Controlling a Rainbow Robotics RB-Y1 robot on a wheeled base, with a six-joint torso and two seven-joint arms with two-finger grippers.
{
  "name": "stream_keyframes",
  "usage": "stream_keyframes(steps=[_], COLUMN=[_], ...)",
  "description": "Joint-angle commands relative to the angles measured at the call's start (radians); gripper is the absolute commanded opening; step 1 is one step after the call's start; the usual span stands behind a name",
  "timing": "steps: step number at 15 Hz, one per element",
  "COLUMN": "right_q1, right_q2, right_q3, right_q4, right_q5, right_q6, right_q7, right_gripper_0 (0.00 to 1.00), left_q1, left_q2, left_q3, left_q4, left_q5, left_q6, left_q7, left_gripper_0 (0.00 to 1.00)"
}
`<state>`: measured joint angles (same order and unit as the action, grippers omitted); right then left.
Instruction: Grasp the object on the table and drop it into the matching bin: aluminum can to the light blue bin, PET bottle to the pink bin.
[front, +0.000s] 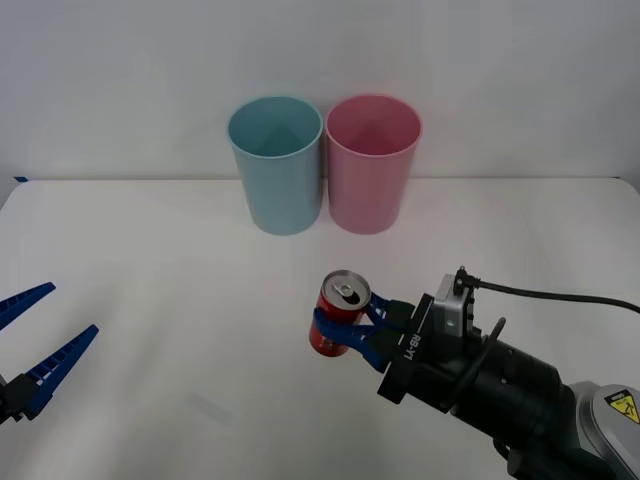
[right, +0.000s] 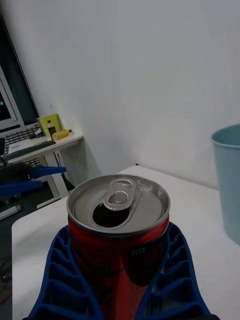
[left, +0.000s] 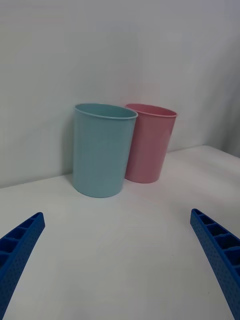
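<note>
Nearest the robot, the right claw (front: 352, 328) is clenched on the aluminum can (front: 340, 313), its blue ribbed fingers (right: 65, 275) pressed against both sides of the red body. The can stands upright with its silver pull-tab top showing, over the bench (front: 180, 300) and on the near side of the bins. Off to the left, the left claw (front: 30, 345) hangs released, fingers spread wide with nothing between them. The bench is plain white. At its far edge the light blue bin (front: 276, 165) and the pink bin (front: 371, 162) stand upright side by side, just beside each other, against a white wall (front: 320, 50). A desk with a keyboard (right: 22, 136) stands in the room beyond.
</note>
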<state>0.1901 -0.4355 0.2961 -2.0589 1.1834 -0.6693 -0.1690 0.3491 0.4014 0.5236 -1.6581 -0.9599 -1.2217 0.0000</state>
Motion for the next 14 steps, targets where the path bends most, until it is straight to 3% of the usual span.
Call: stream_keyframes(steps=[1, 7, 14], right_q1=[-0.037, -0.213, -0.566], right_q2=[-0.009, -0.075, -0.055], right_q3=[-0.031, -0.031, -0.029], right_q4=[-0.049, -0.058, 0.240], right_q5=[0.009, 0.015, 0.035], right_q6=[0.031, 0.218, 0.240], right_q7=[-0.118, -0.302, -0.313], right_gripper_0=[0.00, 0.00, 0.00], left_q1=[0.000, 0.000, 0.000], left_q2=[0.000, 0.000, 0.000], left_q3=[0.000, 0.000, 0.000], left_q4=[0.000, 0.000, 0.000], left_q5=[0.000, 0.000, 0.000], left_q6=[0.000, 0.000, 0.000], left_q7=[0.000, 0.000, 0.000], left_gripper_0=[1.00, 1.00, 1.00])
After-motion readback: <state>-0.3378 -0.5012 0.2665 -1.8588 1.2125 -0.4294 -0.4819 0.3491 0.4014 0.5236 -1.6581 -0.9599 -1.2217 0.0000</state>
